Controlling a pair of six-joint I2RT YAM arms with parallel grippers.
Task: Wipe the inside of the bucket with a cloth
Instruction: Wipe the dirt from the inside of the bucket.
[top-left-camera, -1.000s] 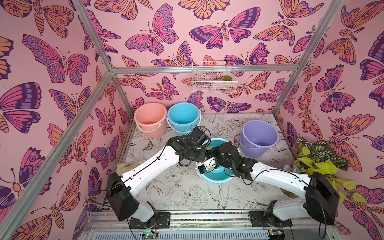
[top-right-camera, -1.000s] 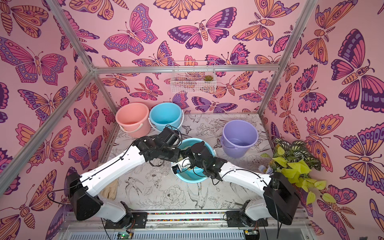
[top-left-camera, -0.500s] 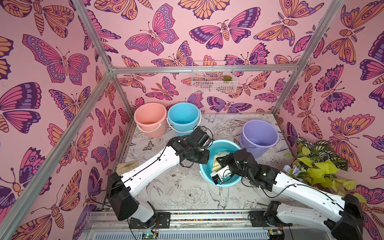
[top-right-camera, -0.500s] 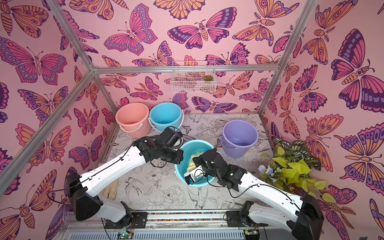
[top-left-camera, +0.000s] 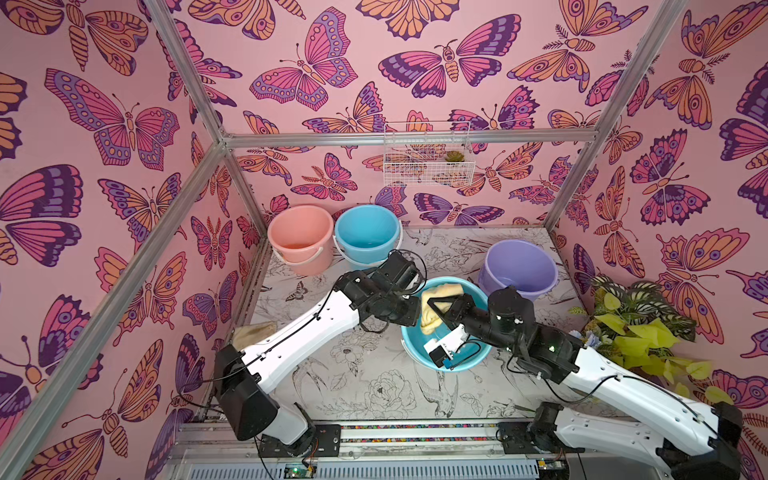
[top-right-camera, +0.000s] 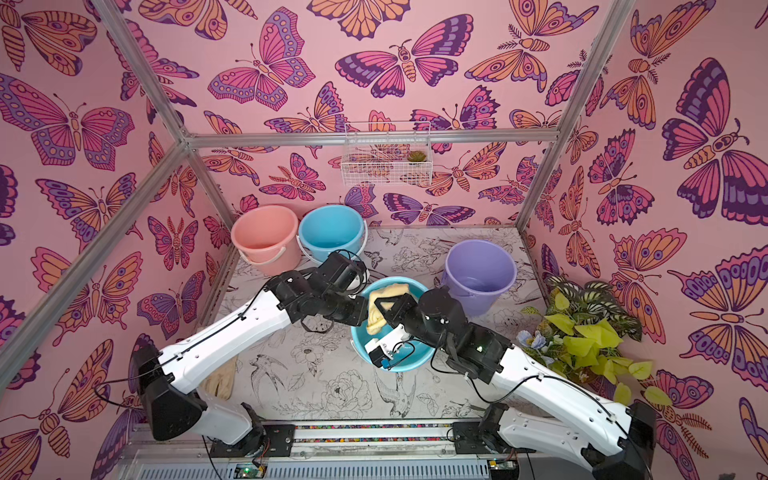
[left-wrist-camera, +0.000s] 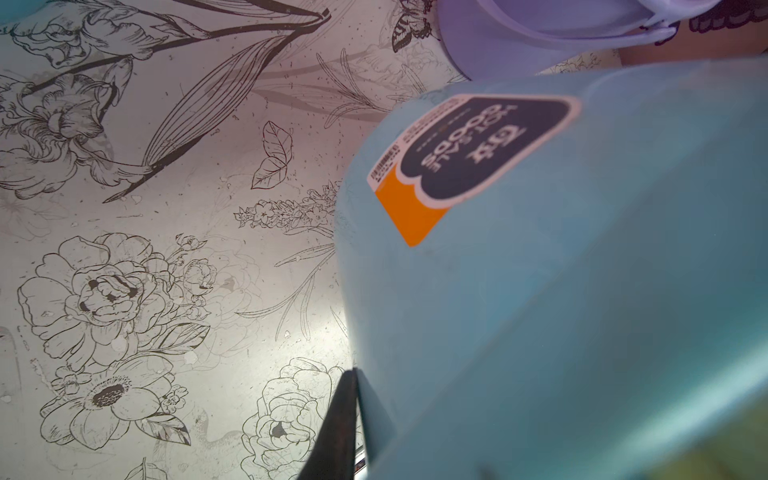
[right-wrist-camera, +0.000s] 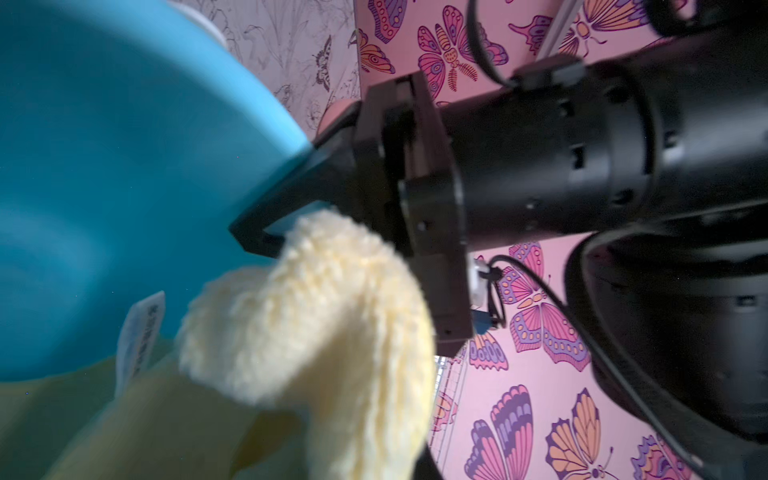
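A teal bucket (top-left-camera: 469, 361) (top-right-camera: 411, 357) stands mid-table, tipped a little. My left gripper (top-left-camera: 417, 305) (top-right-camera: 362, 309) is shut on its left rim; in the left wrist view one dark finger (left-wrist-camera: 338, 424) lies against the stickered outer wall of the bucket (left-wrist-camera: 540, 270). My right gripper (top-left-camera: 434, 305) (top-right-camera: 383, 308) is above the bucket's mouth, shut on the pale yellow cloth (top-left-camera: 430, 322) (top-right-camera: 376, 320). The cloth lies against the left inner wall and up to the far rim. In the right wrist view the cloth (right-wrist-camera: 324, 311) with its white label (right-wrist-camera: 139, 332) hides my own fingers.
A pink bucket (top-left-camera: 301, 237) and a blue bucket (top-left-camera: 368, 232) stand at the back left, with a purple bucket (top-left-camera: 517, 266) just right of the teal one. A leafy plant (top-left-camera: 636, 324) fills the right edge. A tan rag (top-left-camera: 253, 332) lies at the left wall. A wire basket (top-left-camera: 428, 160) hangs on the back wall.
My right arm has stretched out and its wrist has drawn back to the right, uncovering the bucket's mouth. The cloth has slid along the left inner wall toward the far rim. The left arm has held still.
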